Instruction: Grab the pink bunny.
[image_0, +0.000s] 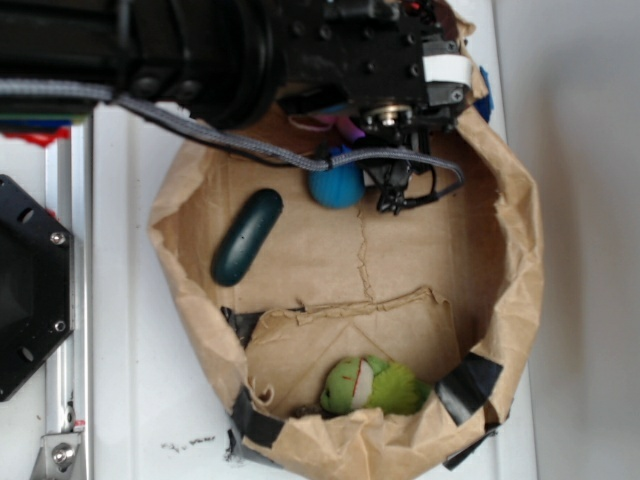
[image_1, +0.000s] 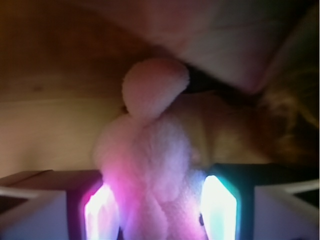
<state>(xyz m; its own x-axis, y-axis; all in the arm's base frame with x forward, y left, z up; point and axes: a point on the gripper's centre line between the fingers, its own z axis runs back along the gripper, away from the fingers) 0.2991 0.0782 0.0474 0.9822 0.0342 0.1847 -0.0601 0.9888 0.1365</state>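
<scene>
Exterior: the tool (image_0: 400, 125) reaches into the paper bag (image_0: 520, 260) at its far wall, beside the blue ball (image_0: 335, 187), hiding the toy

Wrist: the pink bunny (image_1: 150, 150) sits between the spread glowing fingers (image_1: 217, 210), seemingly not yet pinched

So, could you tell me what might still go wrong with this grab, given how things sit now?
The pink bunny sits between the gripper fingers, but the jaws look unclosed; soft plush could squash and slip out when lifted. The blurred wrist view shows the bag's paper wall close behind the toy, so the fingers might pinch paper too. In the exterior view the arm hides the bunny, and the blue ball lies right beside the gripper, so it could get nudged.
</scene>
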